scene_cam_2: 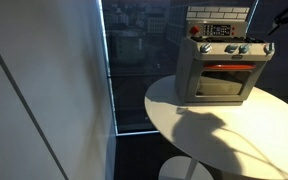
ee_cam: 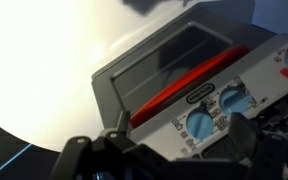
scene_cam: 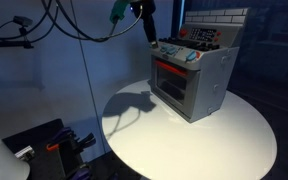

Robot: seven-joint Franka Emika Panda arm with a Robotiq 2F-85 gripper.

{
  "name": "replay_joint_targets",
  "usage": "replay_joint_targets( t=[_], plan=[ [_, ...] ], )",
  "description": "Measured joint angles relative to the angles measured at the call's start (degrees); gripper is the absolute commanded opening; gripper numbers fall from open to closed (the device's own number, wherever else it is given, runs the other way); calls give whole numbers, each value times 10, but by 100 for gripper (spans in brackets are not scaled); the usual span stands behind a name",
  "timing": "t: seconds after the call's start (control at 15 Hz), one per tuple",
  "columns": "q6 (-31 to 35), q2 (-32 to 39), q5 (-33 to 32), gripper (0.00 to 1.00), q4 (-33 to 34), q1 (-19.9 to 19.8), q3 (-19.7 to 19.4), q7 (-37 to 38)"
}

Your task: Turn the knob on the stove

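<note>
The silver-grey toy stove (scene_cam: 206, 82) stands on the round white table (scene_cam: 144, 125), and it shows in both exterior views (scene_cam_2: 189, 75). It has a dark oven window (scene_cam_2: 224, 80) with a red door handle above it, and light-blue knobs on the front panel. In the wrist view the stove (ee_cam: 134, 85) fills the right and lower part of the frame, with one light-blue knob (ee_cam: 199, 125) and a second (ee_cam: 234, 100) close ahead. My gripper (ee_cam: 182, 148) is open, its dark fingers to either side of the nearer knob, not touching it. In an exterior view the gripper (scene_cam: 150, 32) hangs just in front of the knob panel.
The table edge (scene_cam_2: 159, 120) drops to a dark floor. A dark window wall (scene_cam_2: 139, 60) stands behind the stove. Cables (scene_cam: 79, 25) hang at the upper part, and black gear (scene_cam: 44, 145) sits low beside the table.
</note>
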Motion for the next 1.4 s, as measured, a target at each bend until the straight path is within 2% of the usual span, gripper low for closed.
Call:
replay_joint_targets(
  t=[0.67,1.4],
  plan=[
    [-212,-56,-70,100,12,-25,14,-57],
    [-405,-88,-81,100,42,-25,18,-129]
  ],
)
